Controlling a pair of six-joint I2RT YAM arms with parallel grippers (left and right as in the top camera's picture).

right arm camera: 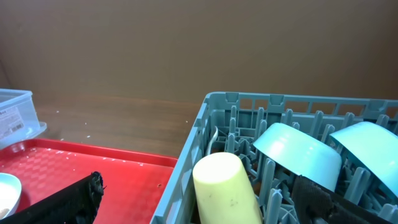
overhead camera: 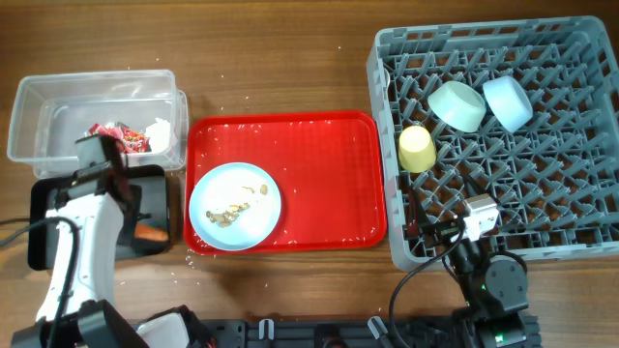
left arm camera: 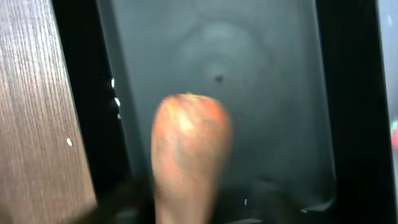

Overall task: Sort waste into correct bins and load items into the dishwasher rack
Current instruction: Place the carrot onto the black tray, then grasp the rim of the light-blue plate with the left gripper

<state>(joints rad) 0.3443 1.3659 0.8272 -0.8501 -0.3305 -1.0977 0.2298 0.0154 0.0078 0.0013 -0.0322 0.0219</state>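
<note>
My left gripper (overhead camera: 131, 203) is over the black tray (overhead camera: 44, 217), opening at the orange carrot (left arm camera: 189, 149), which fills the blurred left wrist view; the carrot (overhead camera: 149, 233) shows low in the tray. The clear tub (overhead camera: 58, 97) holds the red-and-white wrapper (overhead camera: 121, 137) and the white tissue (overhead camera: 160, 130). The pale blue plate (overhead camera: 235, 206) with beige crumbs (overhead camera: 235, 207) sits on the red tray. The grey rack (overhead camera: 542, 193) holds the mint bowl (overhead camera: 457, 104), the light blue bowl (overhead camera: 508, 101) and the yellow cup (overhead camera: 417, 149). My right gripper (overhead camera: 433, 232) is open and empty at the rack's front left edge, in front of the cup (right arm camera: 224, 186).
The red tray (overhead camera: 329, 174) lies between the bins and the rack. The rack's wall (right arm camera: 186, 168) stands right in front of my right gripper. Small white specks are scattered on the wooden table (overhead camera: 290, 58).
</note>
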